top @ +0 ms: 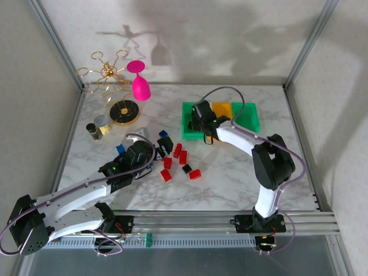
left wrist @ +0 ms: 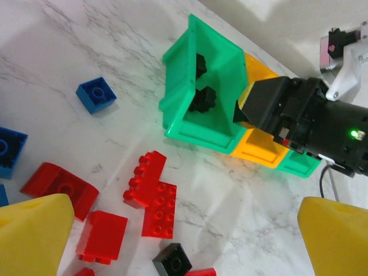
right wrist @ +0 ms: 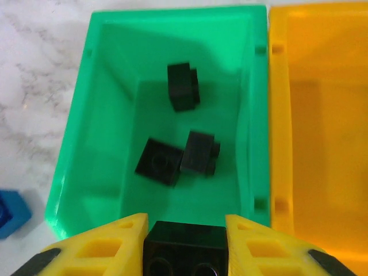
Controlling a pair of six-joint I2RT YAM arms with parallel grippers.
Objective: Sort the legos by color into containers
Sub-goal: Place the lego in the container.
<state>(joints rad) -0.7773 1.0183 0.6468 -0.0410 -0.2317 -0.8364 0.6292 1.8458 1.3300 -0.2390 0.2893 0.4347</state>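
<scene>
Right gripper (right wrist: 184,230): yellow fingers clenched on a black brick (right wrist: 184,253), hanging over the near end of the left green bin (right wrist: 75,115)
Left green bin: three loose black bricks (right wrist: 184,86) on its floor, two of them touching, the third apart toward the far wall
Orange bin (right wrist: 322,115): pressed against the green one's right side; nothing visible in the part I can see
Right green bin (top: 248,118): far end of the row, next to the orange one
Left gripper (left wrist: 187,230): fingers spread wide, nothing between them, poised above the scattered bricks
Legos on the table: red bricks (left wrist: 152,192) clustered mid-table, a blue brick (left wrist: 96,95) off to the side, one black brick (left wrist: 172,261) near the reds
Back left corner: pink goblet (top: 140,80) upside down beside a gold wire stand (top: 109,72), two small jars (top: 98,127) in front
</scene>
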